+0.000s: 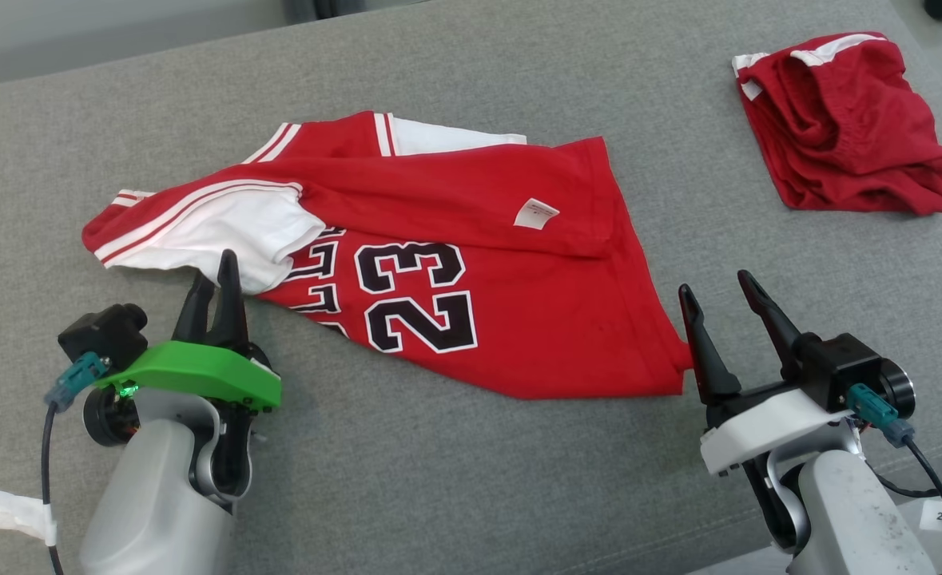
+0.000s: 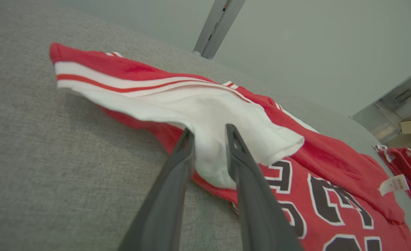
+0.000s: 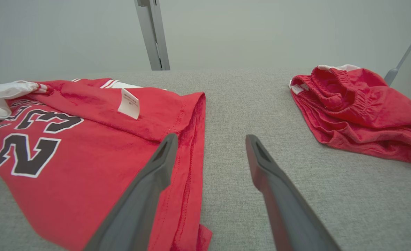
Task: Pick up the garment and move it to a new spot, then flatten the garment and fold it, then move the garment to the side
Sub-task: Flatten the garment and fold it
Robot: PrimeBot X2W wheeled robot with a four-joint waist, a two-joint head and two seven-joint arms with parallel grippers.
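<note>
Nearest the camera, the left gripper (image 1: 215, 267) has its fingers narrowed around a fold of white sleeve cloth, though a firm pinch cannot be told, while the right gripper (image 1: 714, 283) has its fingers spread wide and empty at the jersey's lower hem corner. Beyond them a red basketball jersey (image 1: 518, 319) numbered 23 lies rumpled on the grey fabric-covered tabletop (image 1: 439, 479). Further off, at the far right, sits a crumpled pair of red shorts (image 1: 846, 128), well apart from the jersey.

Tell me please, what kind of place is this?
Probably a robotics lab: a grey fabric-covered work surface, a pale wall with a metal post, and a red number 23 jersey and red shorts laid out.
</note>
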